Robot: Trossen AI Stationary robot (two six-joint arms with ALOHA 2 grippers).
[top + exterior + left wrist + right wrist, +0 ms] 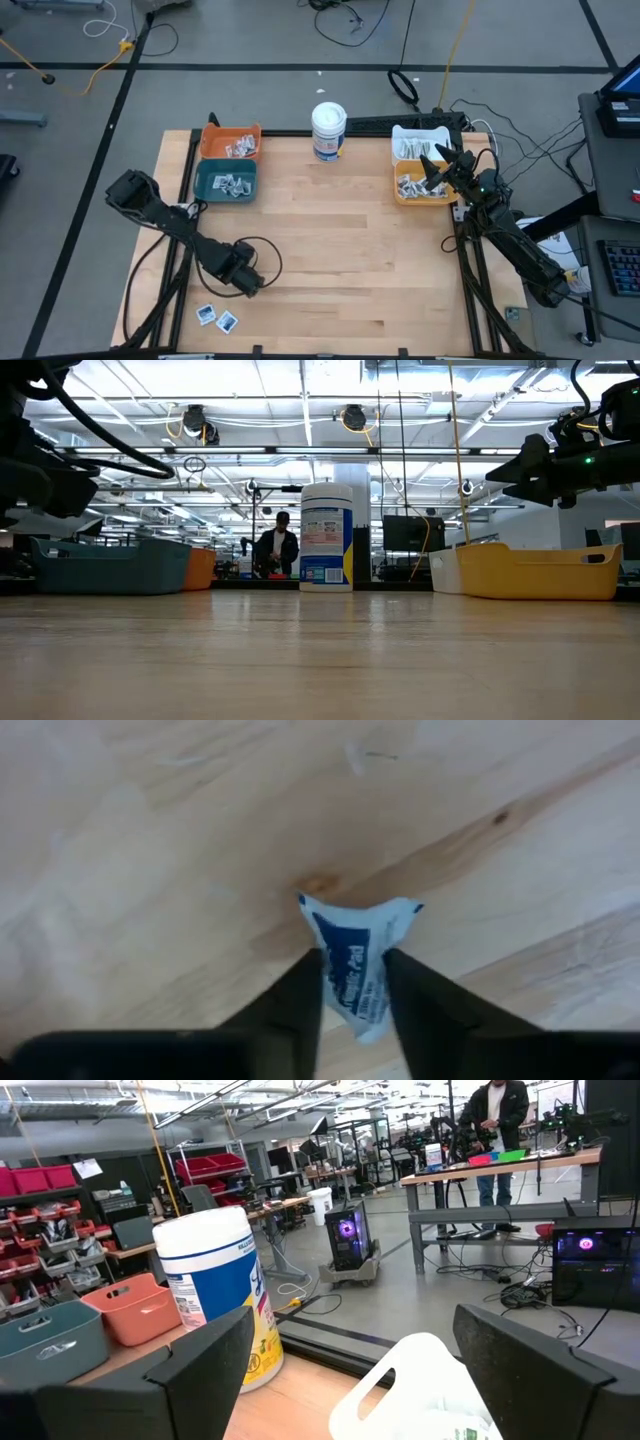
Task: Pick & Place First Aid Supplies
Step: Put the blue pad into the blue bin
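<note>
Left gripper (352, 982) low (fingers pinched together), right gripper (350, 1365) raised, fingers spread.

Wooden table (340, 250): bins (225, 180), tub (328, 131), sachets (217, 318)

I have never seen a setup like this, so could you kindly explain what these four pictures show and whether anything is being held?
Two dark robot arms work at a wooden table. One camera looks straight down, one sits at table level, and one rides on each wrist. The left gripper, near the table's front, pinches a white-and-blue sachet; two more sachets lie beside it. The right gripper hangs open over the yellow bin of packets. Orange, teal and white bins and a white tub stand at the back.
</note>
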